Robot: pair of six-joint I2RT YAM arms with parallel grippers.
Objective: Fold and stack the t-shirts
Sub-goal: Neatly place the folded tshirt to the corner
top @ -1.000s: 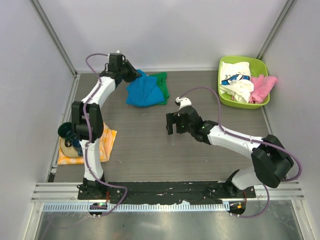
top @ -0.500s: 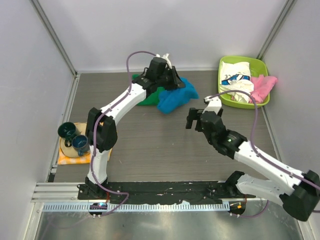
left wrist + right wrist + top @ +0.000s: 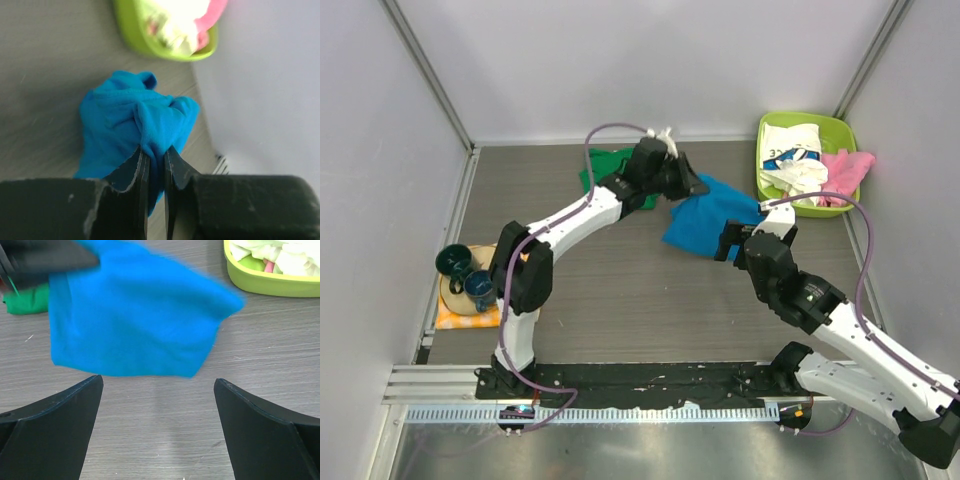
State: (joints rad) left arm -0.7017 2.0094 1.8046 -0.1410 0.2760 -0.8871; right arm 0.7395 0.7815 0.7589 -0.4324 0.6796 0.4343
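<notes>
1. While your left gripper (image 3: 154, 156) keeps its fingers (image 3: 141, 175) clenched on a ridge of the blue t-shirt (image 3: 125, 125), no shirt shows a clean fold and no stack exists, so I judge the task to be near its start.
2. That blue shirt hangs bunched from the pinch over the far middle of the desk (image 3: 620, 290), between the green t-shirt (image 3: 608, 170) and the lime tub (image 3: 767, 190). You cannot tell from these views whether its lower hem touches the desk.
3. Your right gripper (image 3: 157, 405) sits just beside the blue shirt's near edge, fingers spread wide and holding nothing.
4. Near the far wall, the green shirt lies in a rumpled heap, apart from the blue one. It looks unfolded, though your left arm hides part of it.
5. You have 2 more shirts crumpled in the tub: the white printed t-shirt (image 3: 790, 150) and the pink t-shirt (image 3: 847, 170), which spills over the right rim.
6. By my reckoning, all 4 shirts are left to flatten, fold and stack.
7. Expect the blue cloth to handle as a soft, matte knit: it gathers into deep rounded creases and drapes limply, so it should sag from a single pinch.
8. By contrast, the tub is smooth, glossy plastic with rounded corners, and the desk is flat, dull wood grain.
9. Ignore the checked cloth (image 3: 460, 315) under 2 dark mugs (image 3: 465, 275) at the left edge.
</notes>
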